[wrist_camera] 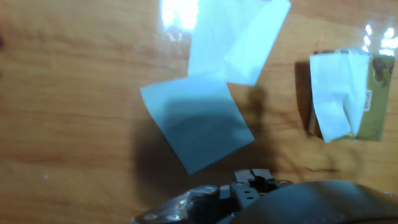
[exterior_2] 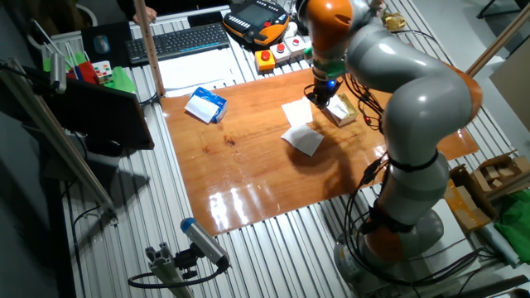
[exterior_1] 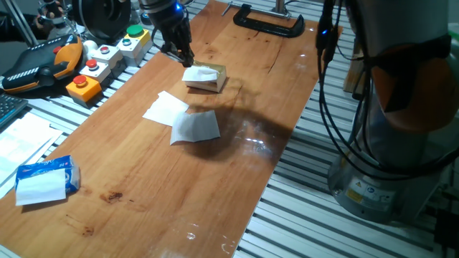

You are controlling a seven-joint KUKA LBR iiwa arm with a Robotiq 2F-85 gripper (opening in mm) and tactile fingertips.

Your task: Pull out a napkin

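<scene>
The napkin (exterior_1: 199,73) is a crumpled white tissue sticking out of the top of the small tan-gold box (exterior_1: 212,81), which lies on the wooden table. In the hand view the napkin (wrist_camera: 336,93) covers most of the box (wrist_camera: 375,93) at the right. My gripper (exterior_1: 184,57) hangs just left of and behind the box, well above the table, with its fingers together and nothing between them. In the other fixed view the gripper (exterior_2: 321,97) is beside the box (exterior_2: 342,111). Only the gripper's tip (wrist_camera: 252,178) shows at the bottom of the hand view.
Two flat white sheets (exterior_1: 166,109) (exterior_1: 195,127) lie overlapping in front of the box. A blue tissue packet (exterior_1: 46,179) sits at the near left edge. A button box (exterior_1: 84,84) and pendant (exterior_1: 32,66) stand to the left, and a black clamp (exterior_1: 269,24) at the far edge.
</scene>
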